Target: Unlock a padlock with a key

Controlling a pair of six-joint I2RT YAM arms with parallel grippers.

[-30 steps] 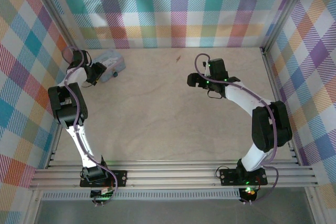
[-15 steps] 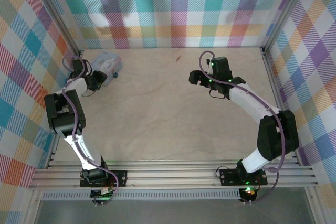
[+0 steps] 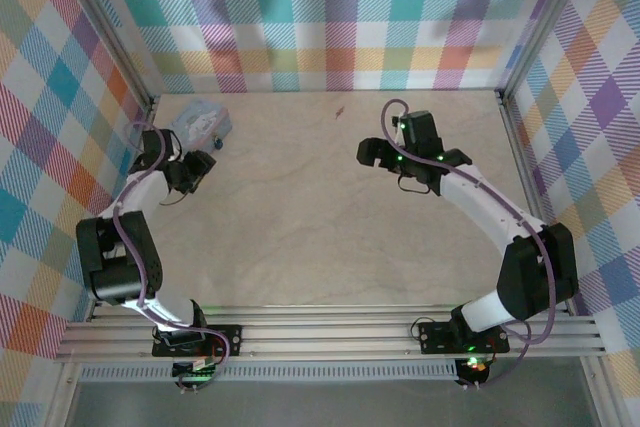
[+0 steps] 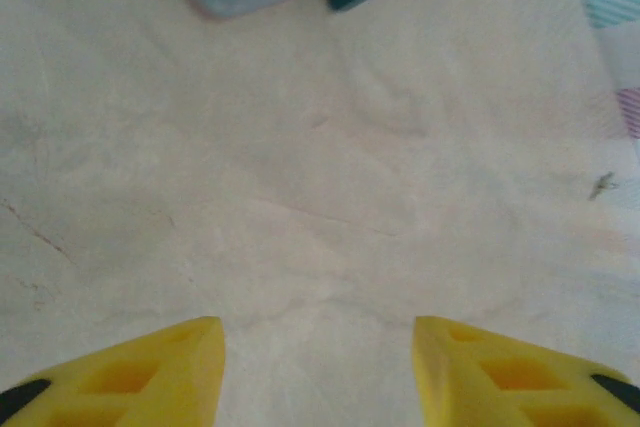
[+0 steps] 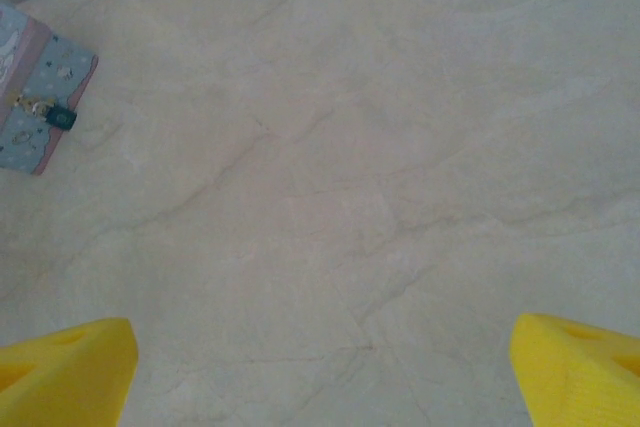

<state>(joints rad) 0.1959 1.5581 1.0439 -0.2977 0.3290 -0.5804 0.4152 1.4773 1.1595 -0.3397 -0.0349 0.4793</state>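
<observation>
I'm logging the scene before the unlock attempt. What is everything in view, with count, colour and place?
tin: one, pale blue, far-left corner of the table
padlock: one, dark teal, tiny, at the tin's edge
gold bit: one, beside the padlock on the tin, too small to identify
table: one, pale beige, marble-patterned
walls: three, multicoloured plaid, left, far and right sides
rails: silver, along the near edge
left gripper: one, yellow fingers, open, holding nothing, just near of the tin
right gripper: one, yellow fingers, open, holding nothing, over the far middle of the table
</observation>
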